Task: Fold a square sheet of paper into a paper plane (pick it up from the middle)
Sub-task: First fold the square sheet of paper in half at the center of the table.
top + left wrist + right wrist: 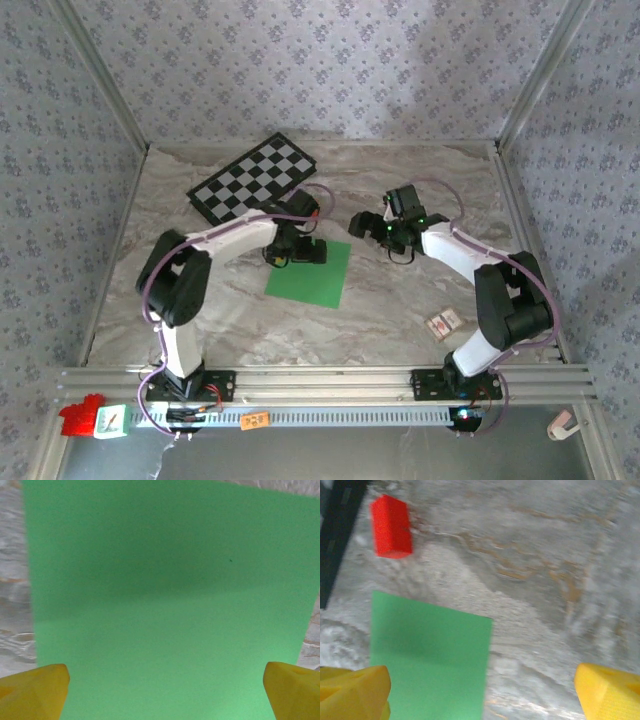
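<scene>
Found the marbled table (450,180) spanning the middle of the overhead frame. Spotted the checkerboard (255,178) lying askew toward the table's upper left. Saw the square sheet of paper (312,275) lying flat and unfolded just below the centre of that frame, apart from the board.

Caught the left gripper (298,250) poised over the sheet's upper left edge. Showed, in the left wrist frame, the green sheet (170,605) covering nearly everything, with two yellow fingertips (35,690) set wide at the bottom corners and nothing pinched between them.

Placed the right gripper (375,228) up and to the right of the sheet, near its upper right corner, over bare marble. Showed, in the right wrist frame, yellow fingers (607,690) likewise spread wide and empty, with the sheet (430,655) at lower left, running behind the left-hand finger.

Noted a small red block (391,526) at upper left of that frame, beside the board's dark edge and clear of the paper.

Noticed a small printed card (443,323) lying at lower right of the overhead frame.
</scene>
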You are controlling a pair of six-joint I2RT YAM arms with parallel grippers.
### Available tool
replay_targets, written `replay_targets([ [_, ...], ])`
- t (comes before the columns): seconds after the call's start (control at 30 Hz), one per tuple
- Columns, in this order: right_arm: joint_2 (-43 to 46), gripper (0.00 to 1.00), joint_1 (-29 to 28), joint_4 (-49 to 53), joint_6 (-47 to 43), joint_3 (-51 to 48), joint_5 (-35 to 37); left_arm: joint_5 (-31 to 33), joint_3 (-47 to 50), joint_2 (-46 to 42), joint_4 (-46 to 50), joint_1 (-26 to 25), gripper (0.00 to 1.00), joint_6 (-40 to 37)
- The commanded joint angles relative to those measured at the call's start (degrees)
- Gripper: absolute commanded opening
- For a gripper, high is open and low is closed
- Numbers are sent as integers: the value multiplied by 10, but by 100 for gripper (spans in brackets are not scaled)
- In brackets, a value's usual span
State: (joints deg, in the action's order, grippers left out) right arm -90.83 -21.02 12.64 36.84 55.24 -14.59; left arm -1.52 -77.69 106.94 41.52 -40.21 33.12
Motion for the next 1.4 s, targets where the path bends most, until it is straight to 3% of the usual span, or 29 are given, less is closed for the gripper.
replay_targets([
  [0.0,15,96,12,10,-2,-17,21,39,-50,44,68,-22,97,10],
  [0.3,3,95,24,3,3,-25,7,63,-120,125,109,-55,90,17],
  [0.97,-11,92,32,4,17,-23,2,72,-120,129,112,-55,90,-7],
  [1.37,-15,92,32,8,21,-21,3,61,-91,144,94,-56,81,-1],
])
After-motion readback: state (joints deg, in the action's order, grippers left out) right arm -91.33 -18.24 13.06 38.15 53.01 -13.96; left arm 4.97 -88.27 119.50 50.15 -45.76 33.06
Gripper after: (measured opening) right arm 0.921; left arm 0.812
